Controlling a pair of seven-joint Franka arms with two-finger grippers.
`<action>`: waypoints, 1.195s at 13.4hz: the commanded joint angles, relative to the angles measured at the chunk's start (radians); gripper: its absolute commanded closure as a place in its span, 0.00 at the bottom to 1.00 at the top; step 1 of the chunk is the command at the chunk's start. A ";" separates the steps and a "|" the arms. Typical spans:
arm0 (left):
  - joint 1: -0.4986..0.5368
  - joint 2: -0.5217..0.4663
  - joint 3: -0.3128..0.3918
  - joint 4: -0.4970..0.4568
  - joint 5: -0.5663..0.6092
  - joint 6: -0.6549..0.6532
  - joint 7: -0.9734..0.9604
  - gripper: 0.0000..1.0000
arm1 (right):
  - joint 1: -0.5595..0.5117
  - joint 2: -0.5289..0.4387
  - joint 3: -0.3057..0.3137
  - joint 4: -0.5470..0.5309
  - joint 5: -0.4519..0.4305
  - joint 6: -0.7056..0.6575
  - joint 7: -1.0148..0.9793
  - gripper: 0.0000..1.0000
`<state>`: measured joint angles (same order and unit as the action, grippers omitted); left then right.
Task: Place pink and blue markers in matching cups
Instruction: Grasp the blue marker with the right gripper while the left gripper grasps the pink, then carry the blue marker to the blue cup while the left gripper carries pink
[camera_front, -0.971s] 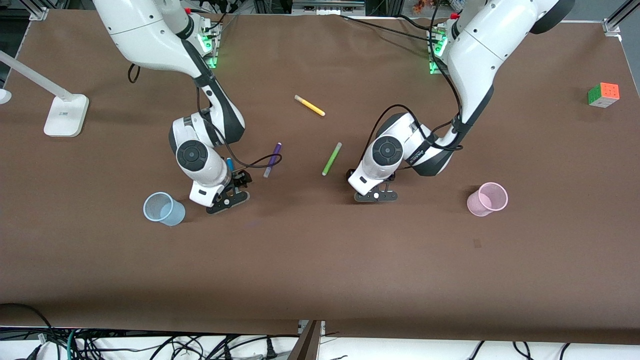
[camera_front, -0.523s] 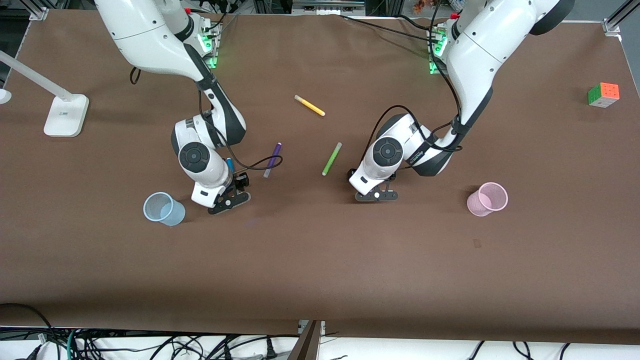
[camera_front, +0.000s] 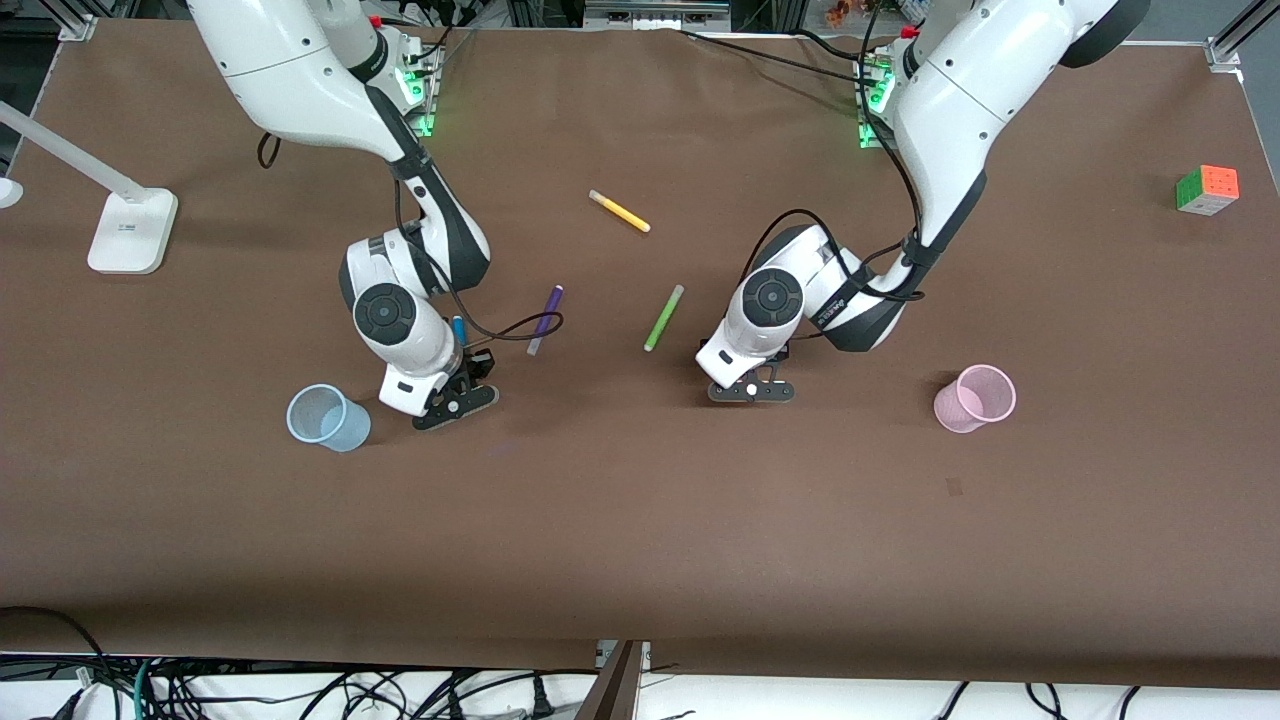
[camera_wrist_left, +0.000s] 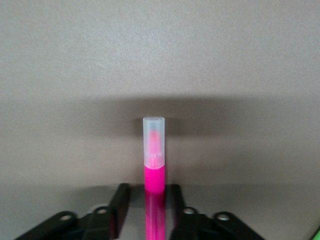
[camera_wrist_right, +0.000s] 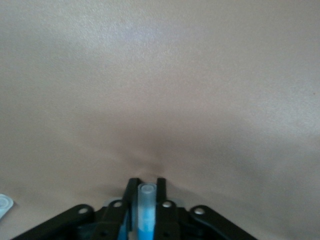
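Now the blue marker (camera_wrist_right: 146, 210) is being gripped between the closed fingers (camera_wrist_right: 131, 192) of the right gripper (camera_front: 462, 385), low over the bench (camera_front: 640, 520) beside the pale blue cup (camera_front: 327, 417). Likewise, the pink marker (camera_wrist_left: 154, 160) is being closed in on by the fingers (camera_wrist_left: 120, 197) of the left gripper (camera_front: 752, 385), its pale end being pointed outward over the bench. The pale pink cup (camera_front: 973, 398) is being left standing toward the left arm's end of the bench. A purple pen (camera_front: 545, 320) and a lime-green pen (camera_front: 664, 317) are lying between the arms.
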<state>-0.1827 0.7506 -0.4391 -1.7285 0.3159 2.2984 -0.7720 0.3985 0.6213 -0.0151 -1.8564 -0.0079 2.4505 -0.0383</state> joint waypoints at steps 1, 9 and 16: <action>0.008 -0.004 0.003 -0.010 0.038 0.007 -0.077 1.00 | 0.002 -0.029 0.003 0.016 0.000 -0.001 -0.009 0.91; 0.074 -0.150 -0.029 0.010 0.023 -0.186 -0.052 1.00 | -0.017 -0.060 -0.005 0.256 0.003 -0.253 -0.164 0.94; 0.184 -0.332 -0.036 0.087 -0.075 -0.428 0.325 1.00 | -0.131 -0.117 -0.009 0.322 0.161 -0.395 -0.782 0.92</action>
<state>-0.0492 0.4634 -0.4668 -1.6740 0.2810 1.9436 -0.5935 0.3144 0.5257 -0.0307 -1.5361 0.0887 2.0983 -0.6572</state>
